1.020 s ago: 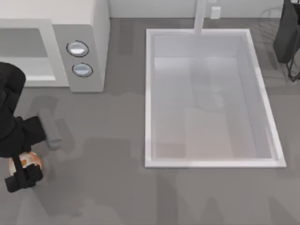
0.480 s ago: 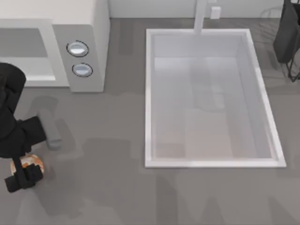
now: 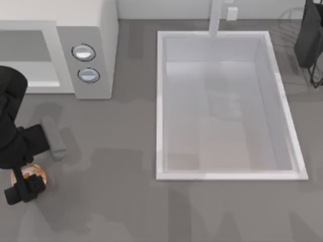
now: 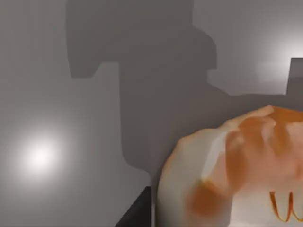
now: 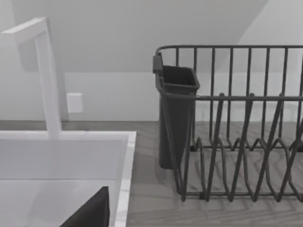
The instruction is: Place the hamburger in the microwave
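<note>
Since a second ago my left gripper (image 3: 26, 182) has drawn slightly nearer the table's left edge and the hamburger (image 3: 35, 175) has gone with it, sitting a touch higher in the top view than before; nothing else has shifted. From above, the gripper's dark fingers straddle the bun, one finger block just below it and the wrist body above, so I read the gripper as closed on the hamburger at a narrow-to-medium width. In the left wrist view the hamburger (image 4: 236, 170) is right against the camera, cream with orange patches, with a dark finger edge (image 4: 135, 215) touching its side and bare grey table (image 4: 57, 94) beyond it. The microwave (image 3: 96, 50) stands well beyond the gripper, toward the top of the overhead view, its two round dials (image 3: 84, 52) on the side panel nearest the sink; its wide cavity (image 3: 25, 60) faces the gripper's side and I see nothing inside it, though my own arm covers part of the opening. A short grey bar (image 3: 54, 137) at the gripper's wrist is part of my left arm. The sink basin (image 3: 224, 106) lies far off to the gripper's right, with nothing in it. My right arm (image 3: 309, 35) is parked out of the top view, on the near side; I cannot tell how its fingers stand. Its wrist view looks at the dish rack (image 5: 236, 127), holding a dark cutlery cup (image 5: 176, 113), beside the sink's rim (image 5: 124, 156) and faucet (image 5: 45, 75).
</note>
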